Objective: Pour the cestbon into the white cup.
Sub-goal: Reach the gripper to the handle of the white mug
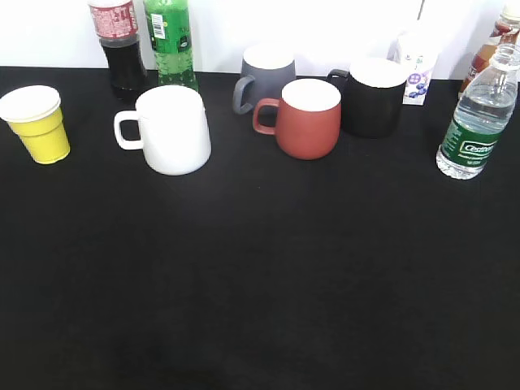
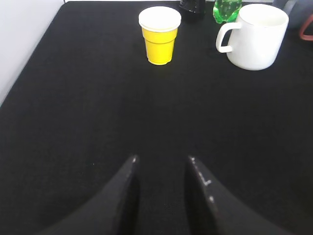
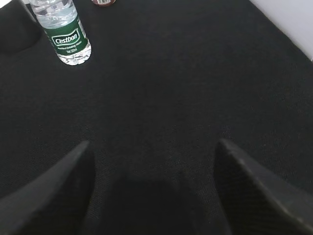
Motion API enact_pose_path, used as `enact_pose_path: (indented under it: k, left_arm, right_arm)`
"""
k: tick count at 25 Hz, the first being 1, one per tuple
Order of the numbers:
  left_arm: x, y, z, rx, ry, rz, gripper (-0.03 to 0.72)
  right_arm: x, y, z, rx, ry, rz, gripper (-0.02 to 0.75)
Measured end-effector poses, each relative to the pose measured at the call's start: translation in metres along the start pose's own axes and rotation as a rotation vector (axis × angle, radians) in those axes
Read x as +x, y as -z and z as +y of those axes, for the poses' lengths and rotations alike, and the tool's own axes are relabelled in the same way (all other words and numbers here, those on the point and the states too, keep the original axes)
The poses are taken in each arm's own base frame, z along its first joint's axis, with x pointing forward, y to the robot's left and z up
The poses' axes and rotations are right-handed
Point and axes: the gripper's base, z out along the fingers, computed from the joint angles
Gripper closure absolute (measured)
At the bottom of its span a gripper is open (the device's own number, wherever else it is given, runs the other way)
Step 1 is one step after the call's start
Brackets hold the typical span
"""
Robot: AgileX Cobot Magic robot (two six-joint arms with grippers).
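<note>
The cestbon [image 1: 474,122], a clear ribbed water bottle with a dark green label, stands upright at the far right; the right wrist view shows it at top left [image 3: 66,34]. The white cup [image 1: 169,130], a large white mug with its handle to the left, stands at the left; the left wrist view shows it at top right [image 2: 257,36]. My left gripper [image 2: 162,159] is open and empty over bare cloth, well short of the cup. My right gripper [image 3: 152,144] is wide open and empty, well short of the bottle. Neither arm shows in the exterior view.
A yellow paper cup [image 1: 36,123] stands far left. A cola bottle [image 1: 120,45] and green soda bottle [image 1: 171,41] stand behind the white cup. Grey [image 1: 266,77], red [image 1: 307,118] and black [image 1: 372,96] mugs and a small carton [image 1: 416,69] stand mid-back. Black cloth [image 1: 260,276] covers the table.
</note>
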Motion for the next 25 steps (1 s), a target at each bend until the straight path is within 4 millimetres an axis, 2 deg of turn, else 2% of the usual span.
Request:
enact_pose_path:
  k: [8,9,10,11,13,15,17,19,20,21,23,25]
  left_arm:
    - [-0.001,-0.001,0.0,0.003,0.001,0.007,0.447]
    - [-0.005,-0.005,-0.002,0.017,0.01,0.027,0.424]
    - [-0.016,-0.005,-0.004,0.044,0.028,0.019,0.372]
    - [-0.032,-0.007,-0.007,0.062,0.042,0.011,0.288]
    - [-0.073,-0.012,-0.008,0.068,0.053,-0.017,0.146]
    - [-0.124,-0.023,-0.008,0.047,0.035,-0.088,0.108]
    - [-0.17,-0.045,-0.007,0.032,-0.026,-0.25,0.103]
    - [-0.195,-0.072,-0.005,0.014,-0.034,-0.398,0.101]
    - [-0.2,-0.086,-0.006,0.019,-0.034,-0.446,0.101]
    - [-0.198,-0.111,-0.011,0.043,-0.031,-0.44,0.101]
    - [-0.178,-0.141,-0.029,0.137,-0.012,-0.442,0.101]
    - [-0.146,-0.166,-0.048,0.215,0.003,-0.395,0.101]
  right_arm:
    - [0.0,0.0,0.0,0.0,0.0,0.0,0.163]
    - [0.0,0.0,0.0,0.0,0.0,0.0,0.163]
    - [0.0,0.0,0.0,0.0,0.0,0.0,0.163]
    - [0.0,0.0,0.0,0.0,0.0,0.0,0.163]
    - [0.0,0.0,0.0,0.0,0.0,0.0,0.163]
    - [0.0,0.0,0.0,0.0,0.0,0.0,0.163]
    - [0.0,0.0,0.0,0.0,0.0,0.0,0.163]
    - [0.0,0.0,0.0,0.0,0.0,0.0,0.163]
    - [0.0,0.0,0.0,0.0,0.0,0.0,0.163]
    - [0.0,0.0,0.0,0.0,0.0,0.0,0.163]
    - [0.0,0.0,0.0,0.0,0.0,0.0,0.163]
    - [0.0,0.0,0.0,0.0,0.0,0.0,0.163]
